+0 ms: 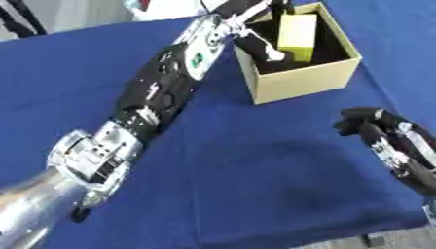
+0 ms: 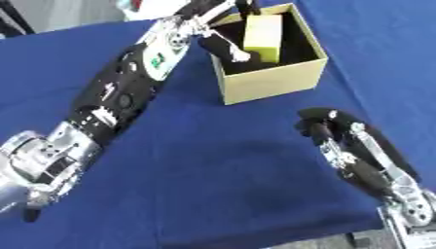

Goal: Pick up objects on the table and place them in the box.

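Note:
A tan cardboard box [image 1: 299, 83] stands open at the far right of the blue table. Inside it a yellow block [image 1: 298, 29] is held up by my left hand, leaning a little. My left arm stretches from the lower left up to the box, and my left hand [image 1: 241, 15] reaches over the box's left rim. Its thumb [image 1: 262, 48] lies against the block's left side and its fingers are at the block's far edge. My right hand [image 2: 340, 133] rests idle at the lower right with fingers pointing left and relaxed, holding nothing.
The blue cloth [image 1: 255, 170] covers the whole table. Its near edge shows at the bottom right [image 1: 374, 233], with grey floor below. The far edge runs along the upper left, with dark legs beyond it.

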